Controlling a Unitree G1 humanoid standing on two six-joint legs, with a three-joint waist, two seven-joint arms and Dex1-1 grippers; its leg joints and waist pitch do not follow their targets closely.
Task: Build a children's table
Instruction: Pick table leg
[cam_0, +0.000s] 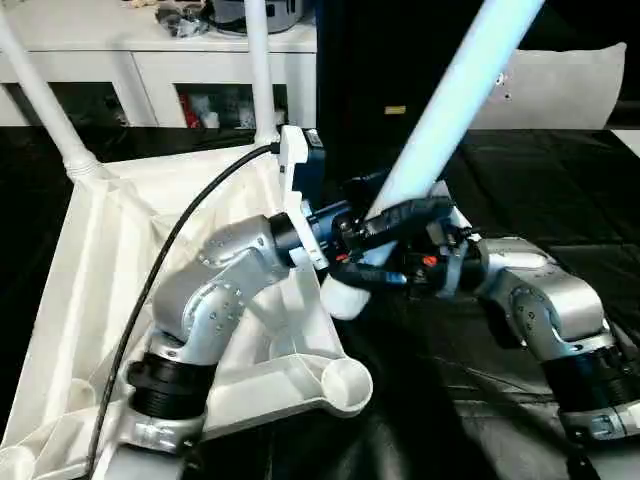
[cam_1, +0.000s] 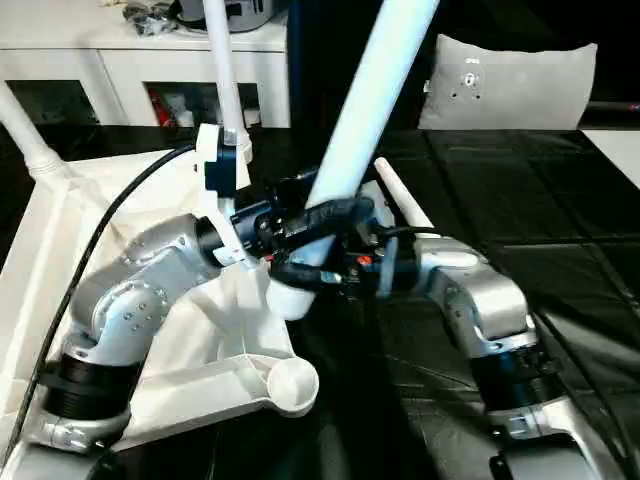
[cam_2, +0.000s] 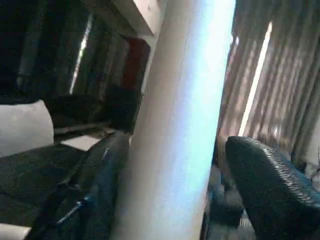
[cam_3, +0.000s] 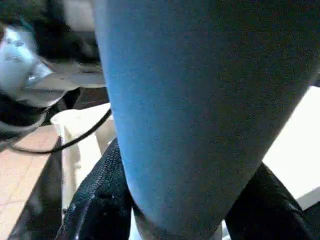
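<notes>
Left eye view has the white tabletop (cam_0: 95, 300) lying upside down on a black surface (cam_0: 560, 170), its ribbed underside facing up and a round corner socket (cam_0: 345, 380) at the near corner standing empty. Two legs are already standing in the far corner sockets: one far leg (cam_0: 40, 100) leans off toward the robot's left, and another far leg (cam_0: 260, 70) rises nearly upright.

A third long white leg (cam_0: 455, 95) slants up and away over the middle of the scene, its lower end (cam_0: 345, 295) hanging just beside the tabletop's rim and above the black surface, not in any socket. Both grippers meet at this lower end.

The right gripper (cam_0: 405, 275) pinches the leg. In the right wrist view its two black fingers (cam_3: 95, 200) press against either side of the tube.

The left gripper (cam_0: 385, 222) is around the same leg just above. In the left wrist view its fingers (cam_2: 270, 180) stand spread, with one pad apart from the tube by a visible gap and the other close beside it; whether that one touches cannot be told.

A fourth leg (cam_1: 400, 205) lies on the black surface beyond the right forearm. A grey cushion (cam_1: 505, 85) sits at the back, beside a white cabinet (cam_0: 150, 60).
</notes>
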